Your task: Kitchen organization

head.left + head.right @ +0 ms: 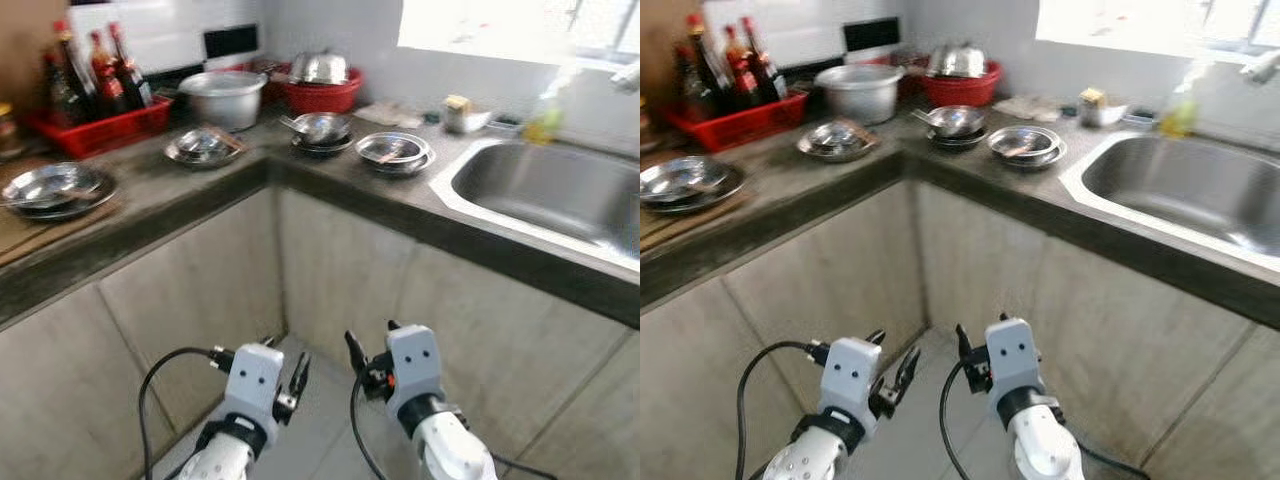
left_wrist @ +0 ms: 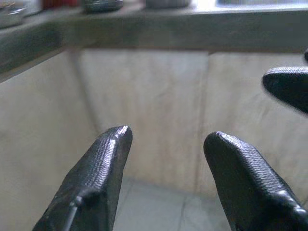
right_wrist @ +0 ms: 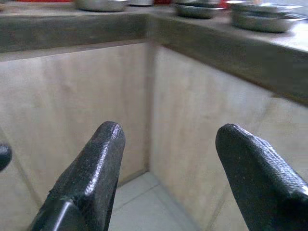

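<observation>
In the left eye view, the L-shaped bench (image 1: 150,200) is wrapping around an inner corner and carrying the kitchenware: a red crate of bottles (image 1: 95,125) is sitting at the far left, a big metal pot (image 1: 225,97) is standing beside it, a red basin (image 1: 322,92) with a steel bowl inside is resting at the back, and shallow steel dishes are lying along the front at the left edge (image 1: 55,188), near the corner (image 1: 203,147), just past the corner (image 1: 320,130) and next to the sink (image 1: 395,152). The sink (image 1: 560,190) is lying to the right. The left hand (image 1: 283,372) and right hand (image 1: 372,350) are hanging in front of the bench's stone face, about level with the bench top and apart from every dish, each with fingers spread and holding nothing. In the right eye view, the same layout is showing, the two hands hovering side by side over the floor tiles (image 1: 930,400). In the left wrist view, the left hand's fingers (image 2: 96,178) are standing apart, pointing at the bench face. In the right wrist view, the right hand's fingers (image 3: 89,178) are gaping wide toward the inner corner, with dishes on the bench edge beyond.
</observation>
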You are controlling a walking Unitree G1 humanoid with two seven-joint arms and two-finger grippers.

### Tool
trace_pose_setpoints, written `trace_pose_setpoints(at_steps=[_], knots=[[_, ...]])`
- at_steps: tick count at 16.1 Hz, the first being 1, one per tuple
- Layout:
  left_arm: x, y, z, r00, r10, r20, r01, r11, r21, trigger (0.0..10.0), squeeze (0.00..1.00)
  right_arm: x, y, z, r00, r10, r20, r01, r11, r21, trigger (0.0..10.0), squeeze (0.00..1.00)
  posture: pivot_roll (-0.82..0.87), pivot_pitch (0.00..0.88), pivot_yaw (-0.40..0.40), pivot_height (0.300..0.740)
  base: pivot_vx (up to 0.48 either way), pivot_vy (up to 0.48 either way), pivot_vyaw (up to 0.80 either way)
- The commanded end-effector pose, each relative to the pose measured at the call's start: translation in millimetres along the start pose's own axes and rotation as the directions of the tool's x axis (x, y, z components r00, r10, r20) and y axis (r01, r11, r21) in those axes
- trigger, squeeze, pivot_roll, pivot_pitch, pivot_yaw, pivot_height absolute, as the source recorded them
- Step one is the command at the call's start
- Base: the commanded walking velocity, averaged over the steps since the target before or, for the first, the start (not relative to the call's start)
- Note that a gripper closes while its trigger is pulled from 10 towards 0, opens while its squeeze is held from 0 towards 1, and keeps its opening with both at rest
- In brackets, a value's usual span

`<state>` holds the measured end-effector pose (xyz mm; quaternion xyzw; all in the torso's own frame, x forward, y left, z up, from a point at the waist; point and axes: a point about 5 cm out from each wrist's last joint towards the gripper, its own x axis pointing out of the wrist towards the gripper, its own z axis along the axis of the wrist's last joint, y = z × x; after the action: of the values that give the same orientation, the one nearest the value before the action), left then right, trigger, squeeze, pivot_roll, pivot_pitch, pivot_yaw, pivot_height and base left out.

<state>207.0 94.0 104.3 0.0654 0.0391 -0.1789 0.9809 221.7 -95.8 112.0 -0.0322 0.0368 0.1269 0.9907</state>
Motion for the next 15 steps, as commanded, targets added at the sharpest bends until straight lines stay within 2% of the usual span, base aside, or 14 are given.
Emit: trace_pose_setpoints(at_steps=[1, 9, 15], knots=[[-0.9, -3.2, -0.6, 1.000, -0.008, -0.004, 0.008, 1.000, -0.004, 10.0, 0.00, -0.2, -4.5, -1.1, 1.000, -0.012, -0.006, 0.012, 1.000, -0.010, 10.0, 0.00, 0.17, 0.000, -0.020, 0.740, 0.480, 0.000, 0.00], [-0.7, -3.2, -0.4, 1.000, -0.011, -0.003, 0.011, 1.000, -0.004, 10.0, 0.00, 0.1, -3.4, 0.2, 1.000, -0.004, 0.003, 0.004, 1.000, -0.021, 10.0, 0.00, 0.17, 0.000, -0.020, 0.740, 0.480, 0.000, 0.00], [-0.4, -3.6, -0.5, 1.000, -0.009, -0.003, 0.009, 1.000, -0.005, 10.0, 0.00, 0.8, -2.7, 0.9, 1.000, 0.011, 0.010, -0.010, 0.999, -0.031, 10.0, 0.00, 0.17, 0.000, -0.022, 0.740, 0.480, 0.000, 0.76]])
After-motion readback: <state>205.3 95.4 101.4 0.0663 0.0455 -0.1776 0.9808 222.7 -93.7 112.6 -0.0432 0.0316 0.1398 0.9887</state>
